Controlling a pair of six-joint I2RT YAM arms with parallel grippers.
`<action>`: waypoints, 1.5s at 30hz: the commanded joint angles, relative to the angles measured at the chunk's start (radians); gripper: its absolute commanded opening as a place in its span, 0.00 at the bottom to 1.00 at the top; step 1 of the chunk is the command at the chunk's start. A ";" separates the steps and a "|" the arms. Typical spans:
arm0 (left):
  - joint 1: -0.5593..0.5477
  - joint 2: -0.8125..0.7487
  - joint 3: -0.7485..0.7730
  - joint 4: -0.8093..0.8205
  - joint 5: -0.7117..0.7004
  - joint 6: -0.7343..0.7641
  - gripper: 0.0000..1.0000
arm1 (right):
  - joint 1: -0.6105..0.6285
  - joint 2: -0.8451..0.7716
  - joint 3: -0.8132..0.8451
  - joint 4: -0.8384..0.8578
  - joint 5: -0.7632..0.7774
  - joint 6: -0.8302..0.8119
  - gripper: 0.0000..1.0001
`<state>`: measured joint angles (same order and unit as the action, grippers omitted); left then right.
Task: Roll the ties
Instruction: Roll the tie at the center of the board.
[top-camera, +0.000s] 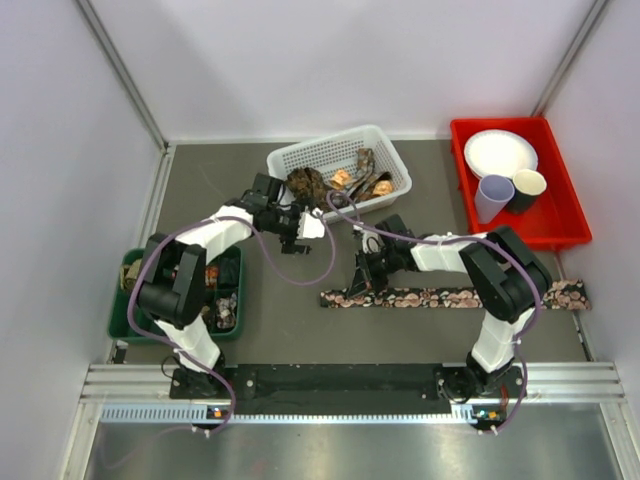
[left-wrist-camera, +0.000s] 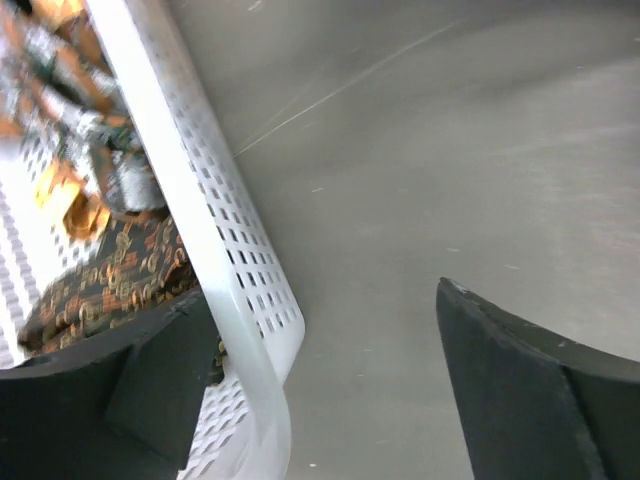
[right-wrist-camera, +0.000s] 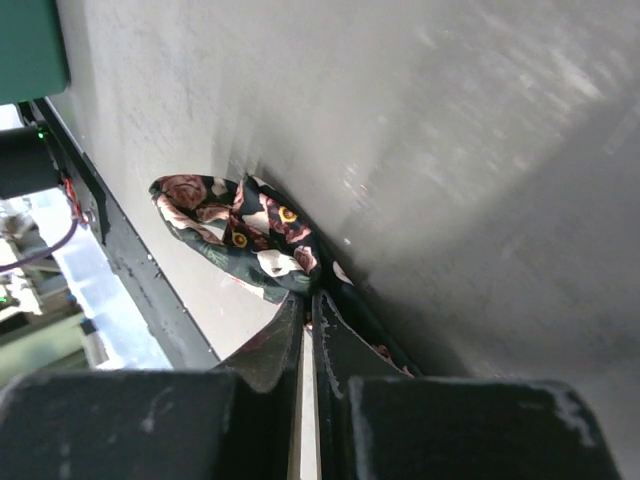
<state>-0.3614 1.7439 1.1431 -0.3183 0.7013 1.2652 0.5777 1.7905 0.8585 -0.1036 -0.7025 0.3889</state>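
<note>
A dark tie with pink flowers (top-camera: 450, 297) lies flat across the table in the top view. My right gripper (top-camera: 366, 274) is shut on its left end, which curls up into a small fold (right-wrist-camera: 245, 236) in front of the fingertips. My left gripper (top-camera: 300, 232) is open and empty, at the near left corner of the white mesh basket (top-camera: 385, 144). One finger (left-wrist-camera: 160, 385) lies against the basket's wall (left-wrist-camera: 215, 260), the other (left-wrist-camera: 520, 380) stands over bare table. Several loose ties (top-camera: 330, 182) with orange and brown prints lie in the basket, and show in the left wrist view (left-wrist-camera: 100, 270).
A green bin (top-camera: 125, 300) holding small coils sits at the left, under the left arm. A red tray (top-camera: 565, 215) with a white plate (top-camera: 500, 152) and two cups (top-camera: 492, 197) stands at the back right. White walls close in both sides and the back.
</note>
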 joint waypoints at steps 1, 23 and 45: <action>0.026 -0.078 0.049 -0.203 0.200 0.221 0.95 | -0.022 -0.008 -0.007 -0.036 0.032 0.031 0.00; 0.001 -0.101 -0.042 -0.100 -0.014 -0.036 0.28 | -0.022 -0.016 -0.007 -0.042 0.029 0.031 0.00; 0.082 -0.297 -0.163 -0.081 0.130 -0.330 0.70 | -0.022 -0.034 0.020 -0.079 0.029 0.018 0.00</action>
<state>-0.2985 1.6264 1.0149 -0.1825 0.6453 0.8413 0.5602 1.7882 0.8585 -0.1459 -0.7006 0.4294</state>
